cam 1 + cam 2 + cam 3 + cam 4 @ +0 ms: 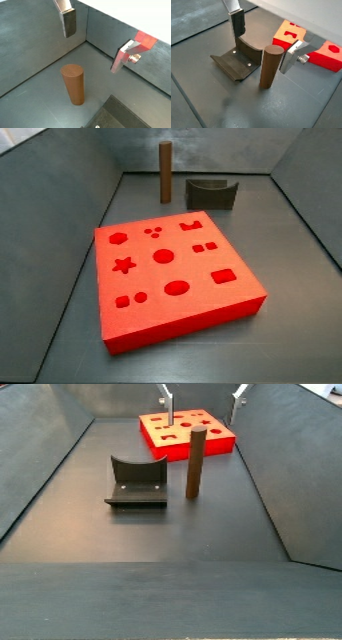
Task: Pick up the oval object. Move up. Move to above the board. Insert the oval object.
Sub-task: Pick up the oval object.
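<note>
The oval object, a tall slim brown peg (194, 464), stands upright on the grey floor beside the fixture; it shows in both wrist views (73, 85) (270, 67) and in a side view (166, 173). My gripper (203, 396) is open and empty, above the peg with the fingers (69, 22) (291, 57) spread to either side of it, not touching it. The board, a flat bright red block (187, 328) with shaped holes, lies on the floor beyond the peg (214, 448) (328, 56). In a side view the gripper is out of frame.
The dark fixture (136, 484) (211, 194) (238, 64) stands on the floor close beside the peg. Grey bin walls (267, 454) enclose the floor on all sides.
</note>
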Tool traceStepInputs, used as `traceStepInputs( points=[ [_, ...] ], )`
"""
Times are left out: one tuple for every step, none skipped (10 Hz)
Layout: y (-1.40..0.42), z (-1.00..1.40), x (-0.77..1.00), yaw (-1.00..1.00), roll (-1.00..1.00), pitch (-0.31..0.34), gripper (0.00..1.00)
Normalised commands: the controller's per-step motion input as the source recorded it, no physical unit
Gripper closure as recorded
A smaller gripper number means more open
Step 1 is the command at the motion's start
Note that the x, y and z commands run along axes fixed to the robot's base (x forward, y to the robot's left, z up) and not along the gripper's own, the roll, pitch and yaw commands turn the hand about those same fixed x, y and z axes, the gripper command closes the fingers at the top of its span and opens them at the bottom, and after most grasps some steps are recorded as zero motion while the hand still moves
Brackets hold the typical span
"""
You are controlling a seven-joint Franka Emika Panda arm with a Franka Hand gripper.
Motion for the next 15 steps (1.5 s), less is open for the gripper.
traceStepInputs(
  points=[
    [-0.05,-0.1,0.33,-0.17,-0.06,0.01,0.0],
    [-0.3,-0.37,-0.02,-0.85,-0.02,-0.171,0.0],
    [-0.21,-0.31,0.0,-0.94,-0.01,-0.121,0.0],
    [-0.21,-0.32,0.0,-0.95,-0.01,-0.133,0.0],
    [-0.21,-0.33,0.0,-0.95,-0.01,-0.139,0.0],
    [-0.21,-0.33,0.0,-0.94,-0.01,-0.133,0.0],
    [-0.2,-0.33,0.0,-0.95,-0.01,-0.127,0.0],
    [-0.18,-0.33,0.0,-0.97,0.0,-0.109,0.0],
    [-0.13,-0.35,0.0,-1.0,0.0,-0.067,0.0],
    [-0.12,-0.35,0.0,-1.0,0.0,-0.06,0.0],
    [-0.1,0.0,0.35,-0.25,0.0,0.0,0.0],
    [0.0,0.0,0.05,-0.05,0.0,0.0,0.0],
    [0.0,-0.05,0.0,0.0,0.0,0.0,0.0],
    [-0.05,-0.22,-0.04,-0.48,0.0,0.0,0.0],
    [0.0,-0.02,0.0,-0.48,0.0,0.0,0.0]
  ],
)
